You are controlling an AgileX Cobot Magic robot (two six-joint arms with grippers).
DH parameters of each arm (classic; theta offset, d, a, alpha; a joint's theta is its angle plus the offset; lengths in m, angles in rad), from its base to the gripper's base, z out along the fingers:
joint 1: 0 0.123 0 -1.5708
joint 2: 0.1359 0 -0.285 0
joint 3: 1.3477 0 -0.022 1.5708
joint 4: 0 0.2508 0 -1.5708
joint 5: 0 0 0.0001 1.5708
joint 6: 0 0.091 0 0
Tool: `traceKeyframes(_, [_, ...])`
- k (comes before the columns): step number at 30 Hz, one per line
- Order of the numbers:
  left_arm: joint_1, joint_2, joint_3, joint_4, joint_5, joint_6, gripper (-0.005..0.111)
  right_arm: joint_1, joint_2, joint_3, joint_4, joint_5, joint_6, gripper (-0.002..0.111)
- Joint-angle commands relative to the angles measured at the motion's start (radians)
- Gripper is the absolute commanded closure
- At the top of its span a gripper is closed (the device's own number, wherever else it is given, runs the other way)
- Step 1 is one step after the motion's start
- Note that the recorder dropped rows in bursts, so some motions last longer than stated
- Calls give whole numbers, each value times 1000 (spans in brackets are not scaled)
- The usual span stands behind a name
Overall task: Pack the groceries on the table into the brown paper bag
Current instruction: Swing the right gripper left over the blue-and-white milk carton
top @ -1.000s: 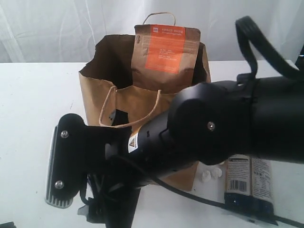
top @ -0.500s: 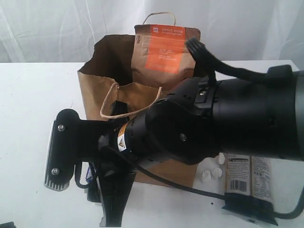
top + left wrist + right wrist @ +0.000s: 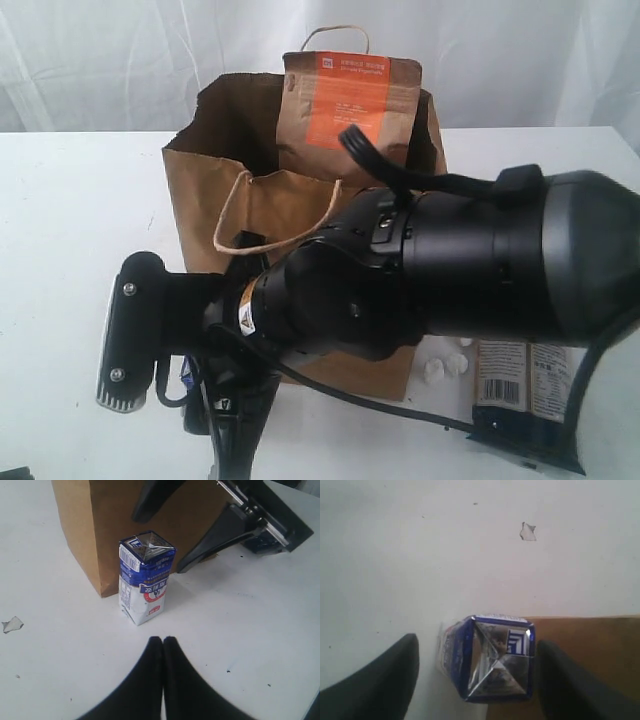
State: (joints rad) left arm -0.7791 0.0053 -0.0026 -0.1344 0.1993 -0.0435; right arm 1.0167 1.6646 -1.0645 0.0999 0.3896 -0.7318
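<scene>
From the exterior view, the big black right arm (image 3: 450,270) hides most of what is in front of the brown paper bag (image 3: 270,210). That view does show the brown pouch with orange label (image 3: 345,105) standing up inside the bag. It also shows the long dark-blue noodle packet (image 3: 520,385) lying on the table (image 3: 70,210) beside the bag.

The wrist views show the small blue-white carton (image 3: 145,580). It stands upright on the table, right beside the bag's corner. The right gripper (image 3: 476,645) hangs over the carton's top. Its jaws are wide apart, one on each side, not touching the carton. The left gripper (image 3: 162,642) is near the carton, squeezed together and holding nothing.
</scene>
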Motion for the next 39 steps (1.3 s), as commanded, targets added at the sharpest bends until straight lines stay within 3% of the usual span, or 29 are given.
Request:
traceKeyframes(1, [0,-5,3,-7,5,0,107,-2,16,-18,-11,-18,3,46])
traceKeyframes(26, [0,-5,3,-7,5,0,107,-10,80,-21,-14,1,3,46])
traceKeyframes(39, [0,-5,3,-7,5,0,107,32,0,-21,67,155,22,46])
